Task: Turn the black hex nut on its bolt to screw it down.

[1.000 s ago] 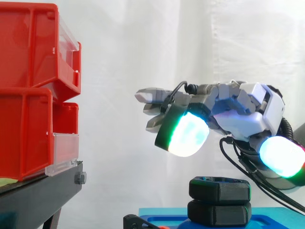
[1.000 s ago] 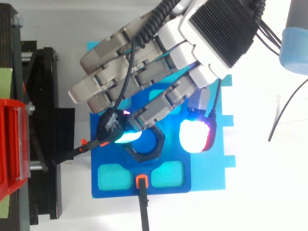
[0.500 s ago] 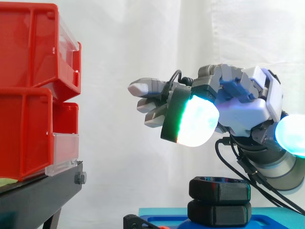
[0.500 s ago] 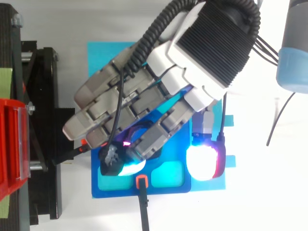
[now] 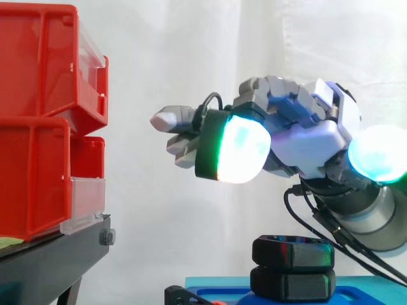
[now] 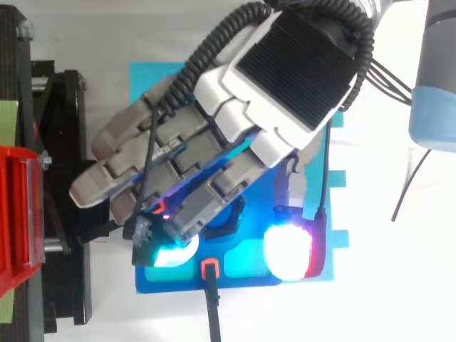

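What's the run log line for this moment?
black hex nut: on blue base, untouched | hand: open, hovering above it | step: grasp not yet made

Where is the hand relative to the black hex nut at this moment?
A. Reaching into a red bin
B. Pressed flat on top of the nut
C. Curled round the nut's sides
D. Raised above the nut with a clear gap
D: in the side view the hand is well above the black hex nut with open space between them, its fingers stretched out and holding nothing.
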`<state>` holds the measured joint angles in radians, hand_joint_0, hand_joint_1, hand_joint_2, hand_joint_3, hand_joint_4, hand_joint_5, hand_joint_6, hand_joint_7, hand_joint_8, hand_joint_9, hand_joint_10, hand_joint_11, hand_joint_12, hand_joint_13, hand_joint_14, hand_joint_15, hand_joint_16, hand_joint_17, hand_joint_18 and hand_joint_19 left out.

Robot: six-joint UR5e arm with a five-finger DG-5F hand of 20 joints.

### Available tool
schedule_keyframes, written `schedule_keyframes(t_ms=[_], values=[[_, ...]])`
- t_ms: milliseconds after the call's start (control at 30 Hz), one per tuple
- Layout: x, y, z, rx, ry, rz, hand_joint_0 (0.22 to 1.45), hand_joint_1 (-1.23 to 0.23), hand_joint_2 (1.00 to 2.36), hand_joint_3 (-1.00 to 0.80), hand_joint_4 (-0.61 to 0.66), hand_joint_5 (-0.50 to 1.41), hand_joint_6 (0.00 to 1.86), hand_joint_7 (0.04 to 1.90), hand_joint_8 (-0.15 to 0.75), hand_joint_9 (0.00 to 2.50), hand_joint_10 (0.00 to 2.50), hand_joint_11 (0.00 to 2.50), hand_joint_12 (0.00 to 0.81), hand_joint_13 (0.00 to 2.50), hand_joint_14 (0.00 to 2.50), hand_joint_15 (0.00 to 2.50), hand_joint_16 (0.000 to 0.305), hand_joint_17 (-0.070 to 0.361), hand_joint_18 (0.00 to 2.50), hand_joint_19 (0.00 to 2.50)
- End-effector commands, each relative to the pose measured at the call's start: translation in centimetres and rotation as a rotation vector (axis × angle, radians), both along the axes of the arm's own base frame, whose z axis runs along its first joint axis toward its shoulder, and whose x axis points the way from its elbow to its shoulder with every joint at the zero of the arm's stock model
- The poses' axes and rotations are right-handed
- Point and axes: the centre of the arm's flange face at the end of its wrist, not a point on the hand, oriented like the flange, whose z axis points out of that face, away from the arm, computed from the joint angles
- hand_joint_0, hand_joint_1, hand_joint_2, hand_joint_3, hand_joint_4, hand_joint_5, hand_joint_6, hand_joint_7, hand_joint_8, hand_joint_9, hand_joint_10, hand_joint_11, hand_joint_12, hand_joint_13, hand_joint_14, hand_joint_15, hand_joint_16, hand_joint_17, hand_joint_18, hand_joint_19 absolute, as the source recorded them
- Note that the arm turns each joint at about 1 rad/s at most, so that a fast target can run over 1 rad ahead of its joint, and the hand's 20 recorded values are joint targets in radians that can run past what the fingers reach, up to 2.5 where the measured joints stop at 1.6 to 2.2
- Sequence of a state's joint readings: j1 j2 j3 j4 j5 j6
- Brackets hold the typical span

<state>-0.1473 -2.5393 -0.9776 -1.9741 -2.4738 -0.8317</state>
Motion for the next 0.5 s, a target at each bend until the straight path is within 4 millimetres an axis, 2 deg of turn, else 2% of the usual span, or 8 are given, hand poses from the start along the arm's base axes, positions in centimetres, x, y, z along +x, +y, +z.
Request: schedule_keyframes(t_ms=[0,133,267,467], values=[[-0.2,-0.6,1.1,0.004,0.042,-0.005,0.47,-0.32,1.00,-0.50,0.31,-0.06,0.59,1.03,0.360,0.61,0.00,0.19,0.363,0.41,0.00,0.09,0.051,0.115,0.31,0.44],[-1.1,-1.1,2.6,-0.007,0.072,-0.022,0.47,-0.32,1.00,-0.50,0.31,-0.06,0.59,1.03,0.361,0.60,0.00,0.19,0.363,0.41,0.00,0.10,0.051,0.114,0.31,0.44],[-3.2,-1.6,5.6,-0.051,0.071,-0.075,0.47,-0.32,1.00,-0.50,0.31,-0.06,0.59,1.03,0.363,0.60,0.00,0.19,0.362,0.41,0.01,0.09,0.051,0.114,0.31,0.44],[-4.7,-1.8,6.0,-0.067,0.113,-0.127,0.47,-0.32,1.00,-0.50,0.31,-0.06,0.59,1.03,0.361,0.60,0.00,0.18,0.362,0.42,0.00,0.09,0.051,0.114,0.31,0.44]])
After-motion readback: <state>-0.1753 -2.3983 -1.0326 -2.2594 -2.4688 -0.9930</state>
